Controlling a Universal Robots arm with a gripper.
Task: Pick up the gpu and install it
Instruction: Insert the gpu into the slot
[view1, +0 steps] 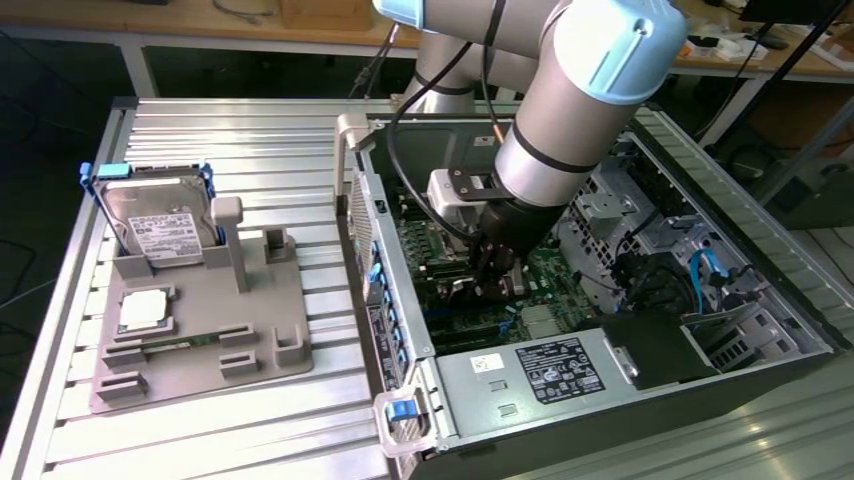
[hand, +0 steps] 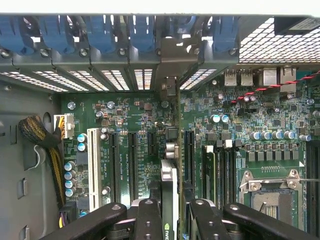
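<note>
My gripper (view1: 489, 282) is down inside the open computer case (view1: 747, 270), over the green motherboard (hand: 125, 112). It is shut on the gpu (hand: 170, 185), a thin dark card seen edge-on between the two black fingers (hand: 148, 220). The card runs from the fingers toward the case's rear wall, where its silvery bracket end (hand: 172, 82) meets a slot opening. It stands between two black expansion slots (hand: 132, 162). In the exterior view the gpu (view1: 467, 291) shows as a dark piece under the gripper. Whether it sits fully in a slot I cannot tell.
A silver hard drive in a blue frame (view1: 154, 225) and a small square processor chip (view1: 144, 312) sit on a grey holder (view1: 200, 340) at the exterior view's left. Blue slot latches (hand: 100, 32) line the rear wall. The processor socket (hand: 272, 192) and power supply (view1: 554, 368) lie nearby.
</note>
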